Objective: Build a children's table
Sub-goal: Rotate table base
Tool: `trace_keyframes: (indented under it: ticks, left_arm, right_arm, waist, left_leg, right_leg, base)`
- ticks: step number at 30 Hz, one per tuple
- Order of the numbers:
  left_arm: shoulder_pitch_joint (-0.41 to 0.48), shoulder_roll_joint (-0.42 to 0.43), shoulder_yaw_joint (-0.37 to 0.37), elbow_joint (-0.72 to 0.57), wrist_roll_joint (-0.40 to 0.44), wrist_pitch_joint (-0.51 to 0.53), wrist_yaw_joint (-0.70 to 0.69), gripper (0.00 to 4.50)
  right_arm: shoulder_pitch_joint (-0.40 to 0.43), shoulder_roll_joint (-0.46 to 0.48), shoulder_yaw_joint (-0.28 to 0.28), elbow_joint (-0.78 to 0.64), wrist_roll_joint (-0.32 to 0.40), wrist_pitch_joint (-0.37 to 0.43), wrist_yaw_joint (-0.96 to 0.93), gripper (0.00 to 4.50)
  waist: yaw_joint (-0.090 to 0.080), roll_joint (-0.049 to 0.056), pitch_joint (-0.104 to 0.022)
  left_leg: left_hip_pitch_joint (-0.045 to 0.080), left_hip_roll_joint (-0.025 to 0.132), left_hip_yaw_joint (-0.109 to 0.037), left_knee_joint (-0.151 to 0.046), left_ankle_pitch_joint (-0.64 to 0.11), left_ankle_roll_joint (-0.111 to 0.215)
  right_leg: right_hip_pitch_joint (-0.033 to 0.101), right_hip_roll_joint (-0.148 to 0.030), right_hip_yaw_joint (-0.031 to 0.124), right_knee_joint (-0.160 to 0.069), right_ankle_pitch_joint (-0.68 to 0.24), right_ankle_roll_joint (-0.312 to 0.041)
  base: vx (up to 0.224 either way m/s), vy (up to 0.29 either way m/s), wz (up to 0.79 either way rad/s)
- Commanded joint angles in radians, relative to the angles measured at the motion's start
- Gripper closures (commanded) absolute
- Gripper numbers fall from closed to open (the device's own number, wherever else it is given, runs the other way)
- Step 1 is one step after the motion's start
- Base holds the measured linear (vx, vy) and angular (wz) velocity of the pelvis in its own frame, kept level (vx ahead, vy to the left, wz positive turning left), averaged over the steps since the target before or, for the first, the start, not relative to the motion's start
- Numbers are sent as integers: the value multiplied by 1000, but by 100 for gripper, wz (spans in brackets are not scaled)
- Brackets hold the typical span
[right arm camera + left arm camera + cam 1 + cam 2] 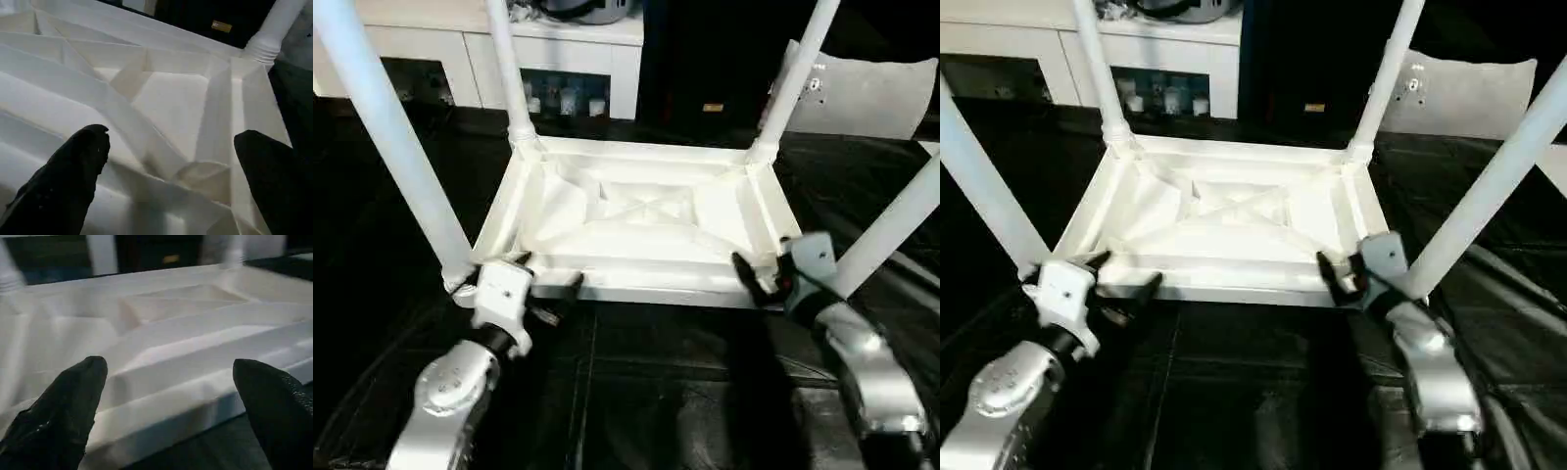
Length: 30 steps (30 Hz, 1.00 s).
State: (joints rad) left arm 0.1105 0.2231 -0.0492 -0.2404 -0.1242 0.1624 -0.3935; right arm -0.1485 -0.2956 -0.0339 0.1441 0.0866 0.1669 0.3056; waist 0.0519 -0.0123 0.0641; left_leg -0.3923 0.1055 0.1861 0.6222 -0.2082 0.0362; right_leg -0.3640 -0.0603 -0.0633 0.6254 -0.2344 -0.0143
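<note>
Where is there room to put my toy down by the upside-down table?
The dark floor in front of the table top, between the two silver forearms, looks bare. It is crowded at the top's near corners, where the left end effector and right end effector sit.

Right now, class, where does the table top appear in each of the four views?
Left eye: table top upside down, centre.
Right eye: centre, slightly left.
Left wrist: its near rim between the black fingers.
Right wrist: ribbed underside beyond the fingers.
Shared landmark: the X-shaped ribs.

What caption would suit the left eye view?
Upside-down children's table, four legs up, with the left gripper and right gripper open at its near corners.
</note>
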Motion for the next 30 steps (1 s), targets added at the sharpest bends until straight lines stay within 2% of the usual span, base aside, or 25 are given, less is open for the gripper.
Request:
trace_keyframes:
  ticks: [1, 4, 5, 6, 7, 10, 13, 16, 18, 20, 22, 23, 24, 25, 26, 27, 28, 30]
  left_arm:
    - [-6, -3, -6, -14, -25, -4, -23, 2]
    - [0, 3, -3, -18, -57, 1, -55, 2]
    - [8, 7, 6, -16, -73, 3, -66, 2]
    - [9, 11, 8, -8, -75, -3, -66, 2]
    - [9, 11, 8, -8, -75, -3, -66, 2]
    - [-2, 7, 7, 13, -74, -14, -67, 2]
    - [-14, 0, 10, 22, -85, -12, -68, 2]
    - [-14, 2, 1, 22, -98, -7, -84, 2]
    - [-9, 7, -6, 20, -105, -4, -98, 2]
    - [-7, 10, -9, 20, -108, -4, -104, 2]
    - [0, 13, -16, 17, -120, -3, -120, 2]
    - [9, 17, -19, 10, -122, -4, -127, 2]
    - [13, 19, -20, 8, -122, -5, -129, 2]
    - [13, 19, -20, 8, -122, -5, -129, 2]
    - [19, 22, -19, 2, -126, -3, -133, 2]
    - [29, 26, -17, -7, -128, -4, -135, 2]
    - [32, 27, -16, -10, -129, -3, -135, 2]
    - [43, 33, -15, -17, -126, -2, -135, 2]
  right_arm:
    - [-2, 0, -24, -16, 19, 22, -18, 0]
    - [10, -4, -22, -25, 22, 26, -9, 0]
    - [27, -8, -20, -39, 22, 28, -3, 0]
    - [44, -10, -24, -62, 28, 41, 10, 0]
    - [44, -10, -24, -62, 28, 41, 10, 0]
    - [61, -35, -33, -72, 28, 59, 29, 0]
    - [56, -72, -39, -56, 37, 67, 66, 0]
    - [41, -158, -53, -5, 60, 77, 172, 0]
    - [24, -203, -53, 46, 59, 73, 224, 0]
    - [9, -234, -50, 88, 53, 64, 255, 0]
    - [-34, -279, -50, 189, 26, 15, 273, 0]
    - [-93, -285, -82, 281, 13, -18, 211, 0]
    - [-116, -287, -96, 314, 14, -29, 186, 0]
    - [-116, -287, -96, 314, 14, -29, 186, 0]
    - [-152, -282, -119, 357, 6, -50, 115, 0]
    - [-187, -267, -138, 383, 2, -72, 35, 0]
    - [-191, -258, -139, 376, 5, -76, 28, 0]
    - [-184, -214, -128, 322, 22, -78, 45, 0]
  waist:
    - [-7, 2, -46]
    - [-11, 1, -44]
    - [-13, 15, -44]
    - [-15, 8, -46]
    - [-15, 12, -46]
    - [-19, 11, -48]
    - [-19, 13, -48]
    - [-14, 12, -46]
    - [-13, 14, -46]
    - [-14, 10, -46]
    - [-13, 7, -46]
    - [-12, 5, -45]
    - [-18, 3, -45]
    - [-14, 5, -47]
    - [-13, -4, -47]
    - [-13, 1, -49]
    - [-15, -19, -50]
    - [-12, -9, -50]
  left_leg:
    - [30, 143, -71, -112, -325, -61]
    - [31, 141, -71, -109, -349, -74]
    - [32, 141, -72, -111, -360, -85]
    - [30, 141, -73, -111, -355, -83]
    - [29, 141, -73, -111, -347, -80]
    - [26, 142, -72, -108, -309, -55]
    - [29, 142, -70, -107, -306, -49]
    - [33, 143, -68, -103, -318, -45]
    - [31, 143, -69, -104, -316, -45]
    - [32, 142, -67, -101, -323, -43]
    - [31, 141, -66, -98, -319, -38]
    - [33, 140, -65, -96, -314, -38]
    - [29, 136, -66, -96, -310, -36]
    - [33, 137, -63, -94, -307, -36]
    - [37, 139, -59, -93, -295, -34]
    - [31, 138, -62, -94, -274, -28]
    - [29, 138, -59, -95, -263, -21]
    - [24, 138, -58, -93, -231, 5]
  right_leg:
    - [13, -120, 75, -84, -149, -187]
    - [12, -126, 80, -90, -200, -178]
    - [10, -120, 79, -92, -197, -172]
    - [13, -120, 80, -88, -176, -172]
    - [14, -121, 81, -87, -162, -173]
    - [20, -121, 79, -84, -113, -187]
    - [20, -120, 78, -84, -111, -197]
    - [22, -123, 78, -88, -139, -203]
    - [22, -121, 78, -87, -142, -206]
    - [22, -123, 76, -88, -153, -212]
    - [23, -127, 76, -91, -176, -220]
    - [21, -127, 76, -93, -184, -225]
    - [23, -125, 74, -92, -200, -233]
    - [21, -126, 74, -94, -204, -233]
    - [17, -123, 75, -94, -191, -233]
    - [22, -124, 74, -89, -178, -233]
    - [23, -122, 72, -89, -172, -232]
    - [25, -125, 74, -84, -146, -225]
  base:
    - [0, 0, 0]
    - [0, 0, 0]
    - [0, 0, 0]
    - [0, 0, 0]
    - [0, 0, 0]
    - [0, 0, 0]
    - [0, 0, 0]
    - [0, 0, 0]
    - [0, 0, 0]
    - [0, 0, 0]
    - [0, 0, 0]
    - [0, 0, 0]
    - [0, 0, 0]
    - [0, 0, 0]
    - [0, 0, 0]
    - [0, 0, 0]
    - [0, 0, 0]
    - [0, 0, 0]
